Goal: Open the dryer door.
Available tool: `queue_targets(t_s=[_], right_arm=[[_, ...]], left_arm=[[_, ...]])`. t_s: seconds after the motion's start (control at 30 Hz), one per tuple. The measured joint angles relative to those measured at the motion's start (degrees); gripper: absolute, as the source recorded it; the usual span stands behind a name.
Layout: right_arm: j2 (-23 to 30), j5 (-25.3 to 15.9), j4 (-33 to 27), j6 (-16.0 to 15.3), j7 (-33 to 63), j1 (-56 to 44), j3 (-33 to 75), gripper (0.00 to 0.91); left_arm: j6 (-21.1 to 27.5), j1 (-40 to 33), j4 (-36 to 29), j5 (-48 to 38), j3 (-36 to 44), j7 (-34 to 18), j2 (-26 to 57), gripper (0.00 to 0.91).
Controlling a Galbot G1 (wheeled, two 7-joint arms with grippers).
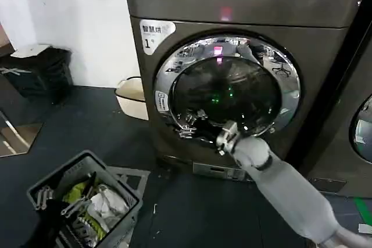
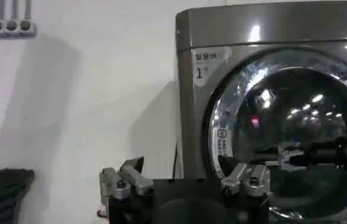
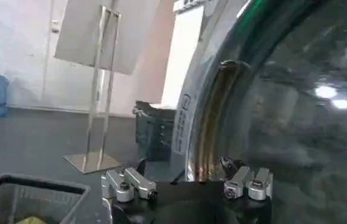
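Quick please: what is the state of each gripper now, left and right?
Left gripper: open, holding nothing, away from the dryer.
Right gripper: at the lower rim of the dryer door, open, holding nothing.

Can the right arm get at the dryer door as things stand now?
Probably yes. The right gripper is already at the lower edge of the dryer door, its fingers open, with nothing between them. Actual contact cannot be told. The left gripper waits farther back, open.

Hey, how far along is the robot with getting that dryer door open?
Done: the right gripper has reached the lower edge of the dryer door, at the chrome ring. In hand: getting a hold on that edge. Left: pulling it open; the door looks closed against the dryer. The left gripper waits open, back from the machine.
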Motion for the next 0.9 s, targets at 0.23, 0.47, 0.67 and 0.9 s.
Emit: queue_targets(t_s=[0.23,0.47,0.67,0.9], right_arm=[[3.01,-0.09,-4.60,-0.02,0.00,3.15,-1.86,0.907],[6.22,0.18,-8.45,0.04,-1.75,5.89,-2.97,0.907],[6.43,2.50,-8.58,-0.41,-6.78,6.01,-2.23,0.907],[3.78,4.20,-6.11,-0.01,-13.40,4.75,-1.48,0.907]], left_arm=[[1.17,-0.23,-0.13,0.00,-0.68,-0.24,0.51,0.907],[2.65,-0.42,-0.26,0.04,-0.73,-0.12,0.26,0.907],[7.83,-1.55,-1.29,-1.60,-1.58,-0.89,2.04,0.907],[12.49,-4.28,1.74,-8.49,-4.02,0.93,6.78,0.907]])
